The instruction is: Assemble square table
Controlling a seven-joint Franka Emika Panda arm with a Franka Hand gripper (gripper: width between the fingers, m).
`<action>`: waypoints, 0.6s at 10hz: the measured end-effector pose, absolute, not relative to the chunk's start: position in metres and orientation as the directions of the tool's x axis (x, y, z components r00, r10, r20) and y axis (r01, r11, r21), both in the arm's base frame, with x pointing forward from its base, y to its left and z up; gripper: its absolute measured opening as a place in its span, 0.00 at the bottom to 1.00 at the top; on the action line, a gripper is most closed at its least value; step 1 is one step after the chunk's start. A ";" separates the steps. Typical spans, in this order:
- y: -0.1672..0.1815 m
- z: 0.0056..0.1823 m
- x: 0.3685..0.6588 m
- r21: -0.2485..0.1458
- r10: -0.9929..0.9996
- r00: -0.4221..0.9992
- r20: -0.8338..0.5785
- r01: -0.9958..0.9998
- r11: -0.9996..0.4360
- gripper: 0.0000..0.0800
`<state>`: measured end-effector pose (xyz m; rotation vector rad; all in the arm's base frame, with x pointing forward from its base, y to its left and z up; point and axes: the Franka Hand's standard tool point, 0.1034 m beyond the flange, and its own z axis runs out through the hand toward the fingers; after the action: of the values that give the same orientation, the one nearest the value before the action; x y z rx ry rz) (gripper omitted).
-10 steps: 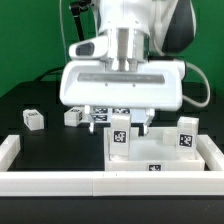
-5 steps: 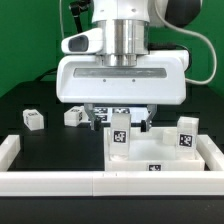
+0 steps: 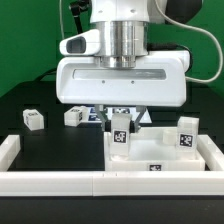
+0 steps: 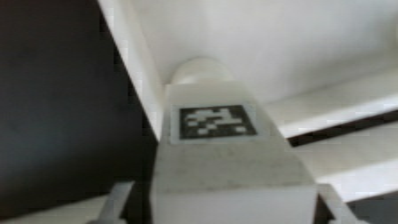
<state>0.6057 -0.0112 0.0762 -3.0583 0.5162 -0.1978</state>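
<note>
**Pincer (image 3: 121,122) straddling an upright leg (image 3: 120,138) on the square table slab (image 3: 172,160)**
The upright leg stands straight below the pincer, its long axis vertical and in line with it. The jaws are partly closed, pads against its two sides, apparently gripping it. A second leg (image 3: 186,137) stands apart toward the exterior view's right. A nearer loose leg (image 3: 73,116) and a farther loose leg (image 3: 33,118) sit on the tabletop (image 3: 50,142) toward the left. A straight lift looks unobstructed.
</note>
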 end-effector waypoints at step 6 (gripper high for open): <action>-0.001 0.075 0.620 -0.086 -0.872 0.490 -0.008 -0.869 -0.487 0.36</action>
<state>0.6204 -0.0010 0.0750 -2.6429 1.5474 -0.0557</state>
